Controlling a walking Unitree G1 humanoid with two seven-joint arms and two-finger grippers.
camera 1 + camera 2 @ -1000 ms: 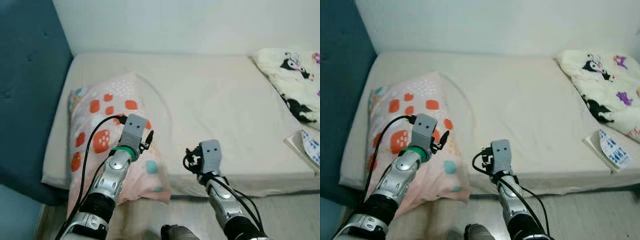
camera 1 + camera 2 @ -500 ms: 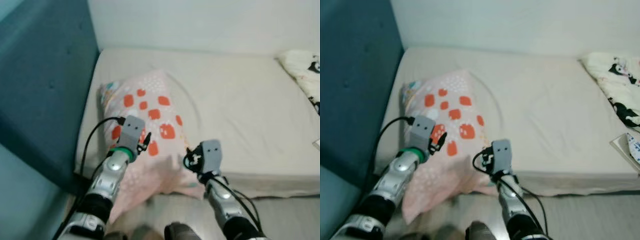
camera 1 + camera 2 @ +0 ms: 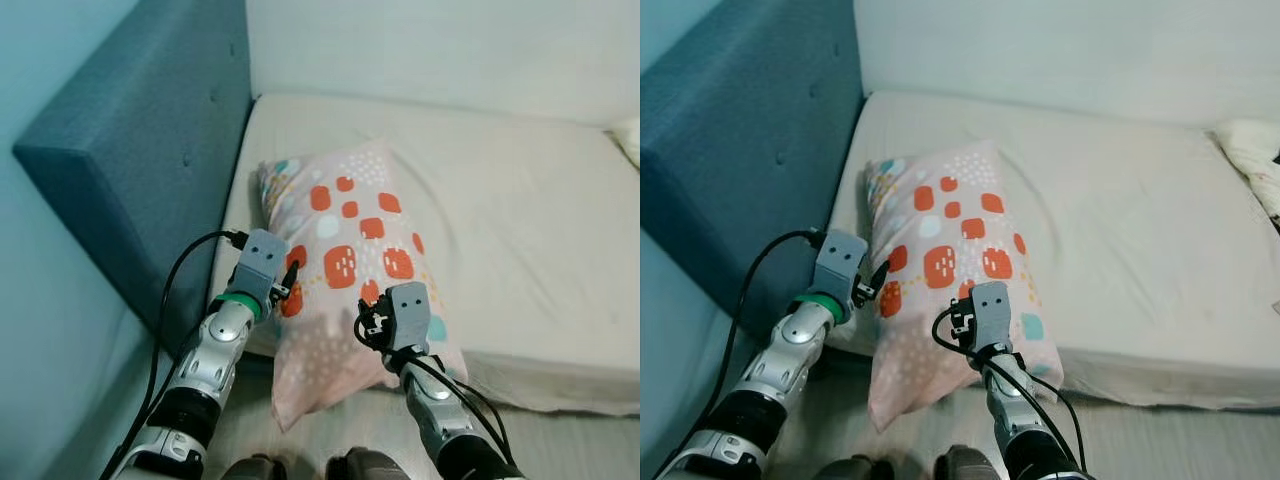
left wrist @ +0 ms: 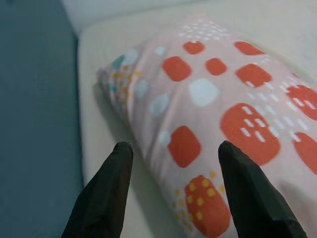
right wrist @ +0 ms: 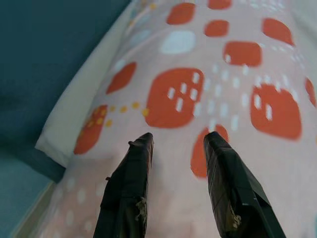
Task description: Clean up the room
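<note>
Pink soft pillow (image 3: 350, 260), beige mattress (image 3: 520, 200)

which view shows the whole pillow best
The left eye view: the pillow shows whole, lying on the bed with its near end hanging off the edge. The right eye view is similar. The wrist views give close-ups of its pattern.

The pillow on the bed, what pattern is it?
Pink pillow with orange-red, white and teal blocks; clearest in the left eye view.

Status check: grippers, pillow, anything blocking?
Left gripper open, at pillow's headboard-side edge. Right gripper open, over its near end. Pillow lies on mattress, near end overhanging the edge. Nothing in the way.
</note>
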